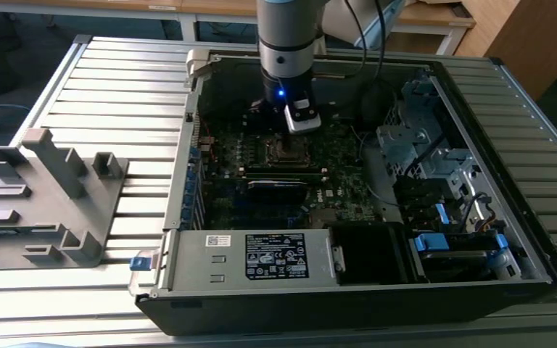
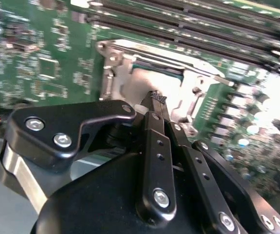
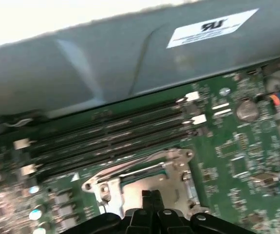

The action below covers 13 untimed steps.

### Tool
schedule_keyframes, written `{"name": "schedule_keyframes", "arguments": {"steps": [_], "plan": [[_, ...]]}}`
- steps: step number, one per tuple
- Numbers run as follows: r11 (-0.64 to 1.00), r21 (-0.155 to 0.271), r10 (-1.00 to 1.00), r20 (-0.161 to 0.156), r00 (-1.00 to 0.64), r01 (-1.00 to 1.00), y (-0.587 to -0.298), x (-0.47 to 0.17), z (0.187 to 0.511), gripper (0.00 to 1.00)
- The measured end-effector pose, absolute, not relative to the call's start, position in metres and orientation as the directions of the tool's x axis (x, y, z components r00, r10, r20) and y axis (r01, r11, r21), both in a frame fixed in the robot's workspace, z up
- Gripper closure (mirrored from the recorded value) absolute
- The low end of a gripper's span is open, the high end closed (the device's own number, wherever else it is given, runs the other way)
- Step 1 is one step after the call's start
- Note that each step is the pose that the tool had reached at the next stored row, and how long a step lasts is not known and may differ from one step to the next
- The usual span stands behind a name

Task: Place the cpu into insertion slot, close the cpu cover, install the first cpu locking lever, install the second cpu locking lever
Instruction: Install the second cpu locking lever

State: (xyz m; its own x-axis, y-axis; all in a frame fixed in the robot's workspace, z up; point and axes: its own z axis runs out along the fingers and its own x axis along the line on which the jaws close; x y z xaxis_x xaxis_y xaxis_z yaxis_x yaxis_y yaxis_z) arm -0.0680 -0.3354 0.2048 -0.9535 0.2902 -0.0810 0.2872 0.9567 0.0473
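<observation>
The cpu cover [image 2: 122, 61] is a silvery metal frame lying over the socket on the green motherboard, also seen in the first wrist view as the cpu cover [image 3: 108, 183]. A pale grey metal surface, apparently the cpu [image 2: 140, 85], fills its window. I cannot tell whether the cover lies fully flat. A thin wire locking lever [image 2: 178, 59] runs along a socket edge at right angles to the memory slots. My gripper [image 2: 157, 97] hangs just above the window with its black fingertips [image 3: 152, 196] pressed together, and nothing shows between them. In the exterior view my gripper [image 1: 278, 138] stands over the socket inside the open computer case.
Long dark memory slots [image 3: 110, 134] run beside the socket, with the grey case wall [image 3: 105, 63] beyond. The case holds a labelled power supply [image 1: 249, 257] and drive bays with blue tabs [image 1: 443, 243]. A grey fixture [image 1: 46, 196] stands on the slatted table at the exterior view's left.
</observation>
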Motion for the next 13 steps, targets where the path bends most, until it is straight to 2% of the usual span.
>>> {"name": "schedule_keyframes", "arguments": {"steps": [2, 13], "plan": [[0.957, 0.043, 0.290, -0.067, -0.955, 0.288, -0.335, -0.068, 0.205, 0.90], [0.959, 0.043, 0.282, -0.066, -0.957, 0.279, -0.335, -0.068, 0.216, 0.90]]}}
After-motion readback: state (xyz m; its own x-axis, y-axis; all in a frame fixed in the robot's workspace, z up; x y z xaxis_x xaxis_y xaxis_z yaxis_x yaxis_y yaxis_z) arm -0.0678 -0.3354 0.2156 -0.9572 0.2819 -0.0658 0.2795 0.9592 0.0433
